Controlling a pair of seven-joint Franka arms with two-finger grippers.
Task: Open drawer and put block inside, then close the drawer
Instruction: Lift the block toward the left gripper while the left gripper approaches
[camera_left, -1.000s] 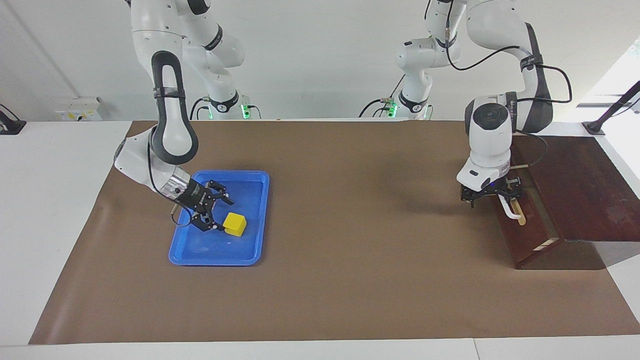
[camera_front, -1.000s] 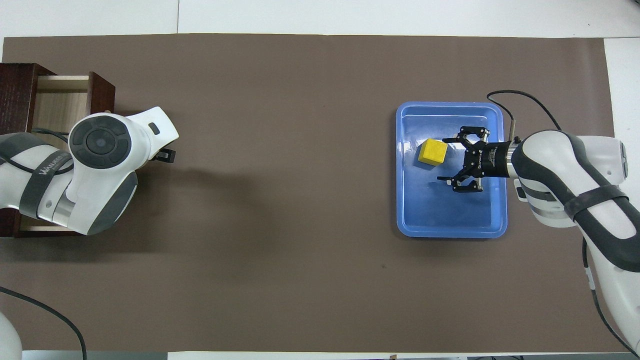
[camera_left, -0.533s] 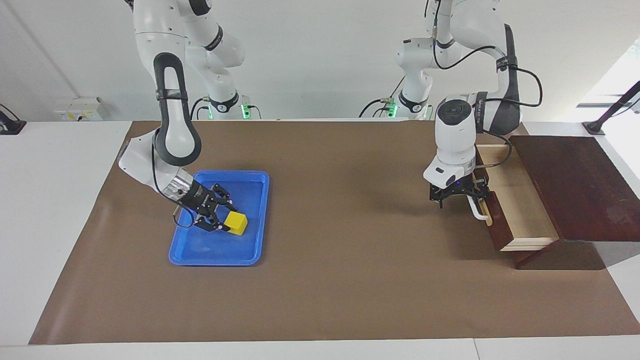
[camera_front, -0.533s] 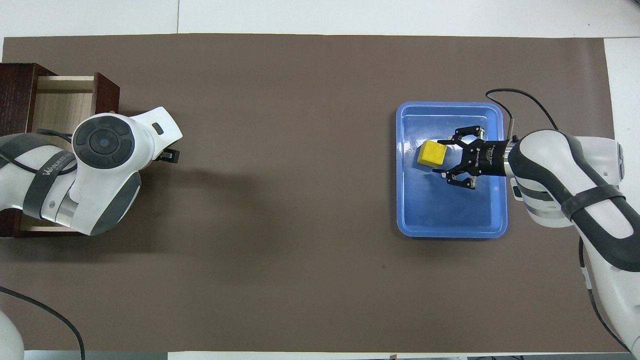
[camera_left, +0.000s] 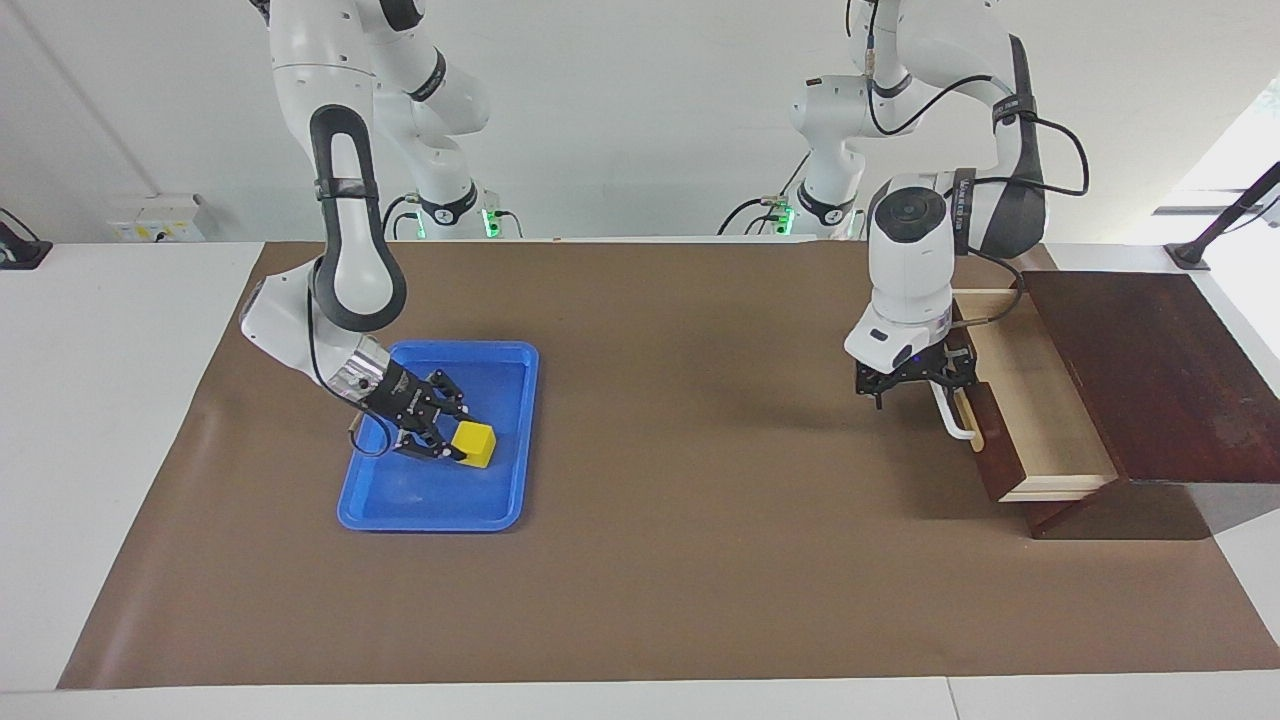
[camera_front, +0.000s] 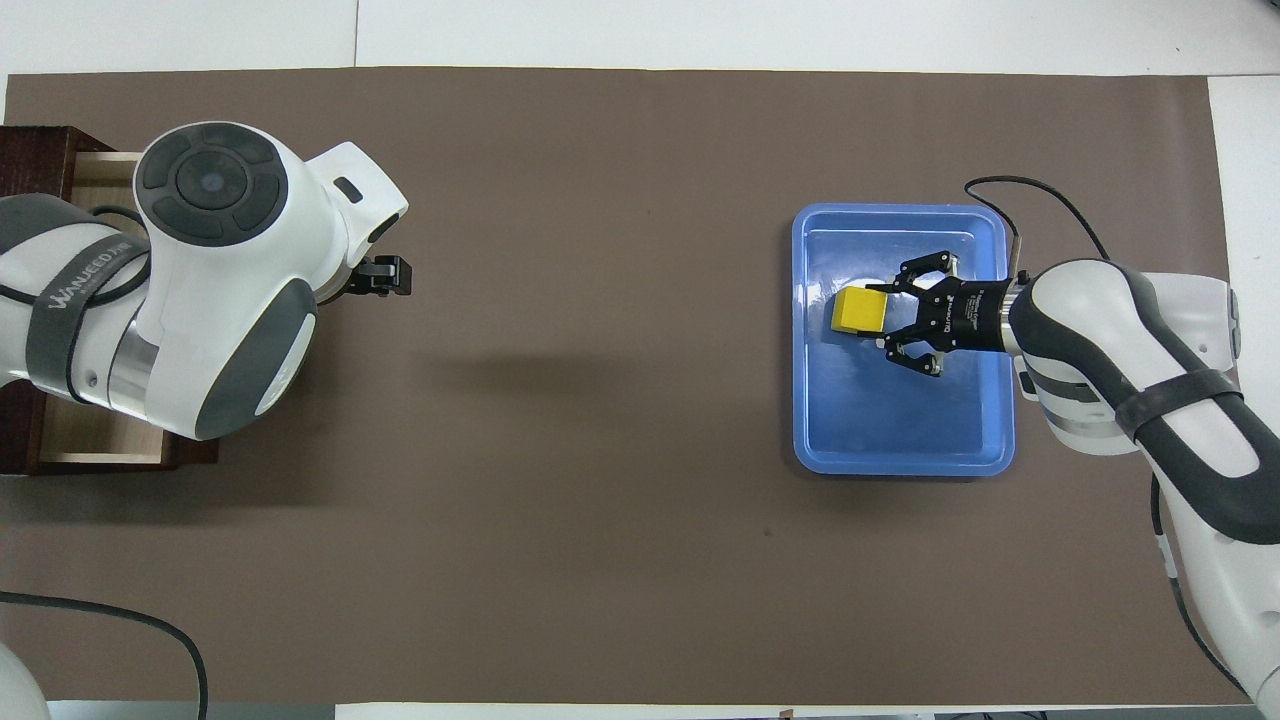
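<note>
The yellow block (camera_left: 474, 444) lies in the blue tray (camera_left: 430, 515) at the right arm's end of the table. My right gripper (camera_left: 440, 440) is low in the tray and closed on the block, its fingers on either side of the block's edge, as the overhead view (camera_front: 893, 318) shows against the block (camera_front: 858, 312). The dark drawer (camera_left: 1000, 455) stands pulled out of its box (camera_left: 1140, 370), showing its pale inside (camera_left: 1040, 400). My left gripper (camera_left: 908, 388) hangs in front of the drawer by the white handle (camera_left: 952, 418). In the overhead view the left arm hides most of the drawer (camera_front: 100, 170).
A brown mat (camera_left: 700, 550) covers the table between the tray and the drawer. White table (camera_left: 100, 400) borders it at both ends. The box sits at the left arm's end, at the mat's edge.
The drawer slid out from nearly shut to wide open as my left gripper drew back; that arm has now risen. My right gripper moved in onto the block and narrowed.
</note>
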